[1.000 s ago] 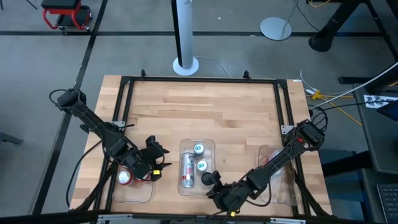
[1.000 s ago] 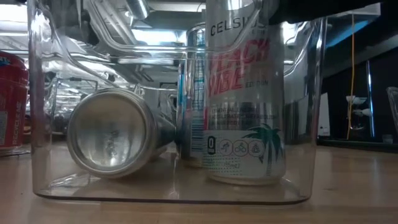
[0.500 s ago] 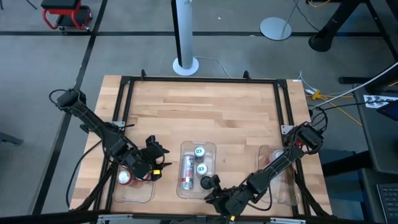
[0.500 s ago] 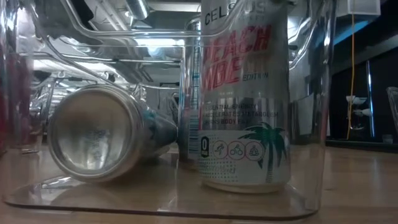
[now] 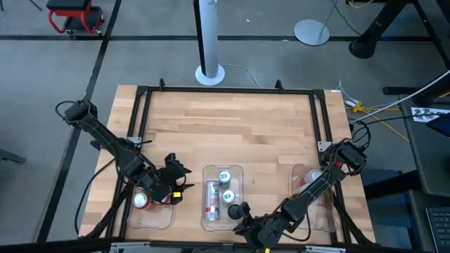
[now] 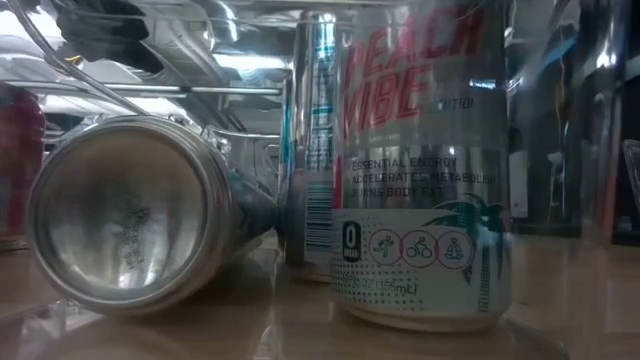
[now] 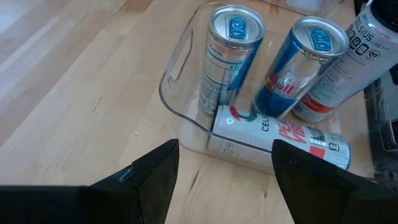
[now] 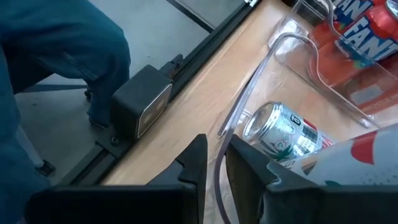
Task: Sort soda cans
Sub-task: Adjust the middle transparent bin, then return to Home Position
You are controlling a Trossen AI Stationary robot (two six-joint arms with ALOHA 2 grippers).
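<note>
The soda cans stand in clear bins. The middle bin (image 5: 222,197) holds two upright blue-and-silver cans (image 7: 233,56) (image 7: 305,68), a silver-white can (image 6: 130,215) lying on its side, and an upright silver-white can (image 6: 420,170). A red can (image 5: 141,200) stands in the left bin (image 5: 151,218). My right gripper (image 5: 242,219) is at the middle bin's near right corner, shut on its wall. My left gripper (image 5: 181,181) hangs open between the left and middle bins, with nothing between its fingers. My right gripper pinches the middle bin's near end wall (image 8: 219,155), close to its right corner. One finger (image 8: 249,168) is inside the bin and the other outside. The fingers slant down from the table's near right. The bin lies flat on the table.
A third clear bin (image 5: 309,183) sits at the right, under my right arm. A black frame (image 5: 140,112) runs around the wooden table. A small camera box (image 8: 143,102) sits at the near edge, and a person's blue-clad leg (image 8: 56,56) stands just beyond it.
My right gripper has drawn back toward the table's near edge, still shut on the wall. It has slid the middle bin that way along the table. The cans have kept their places inside it.
</note>
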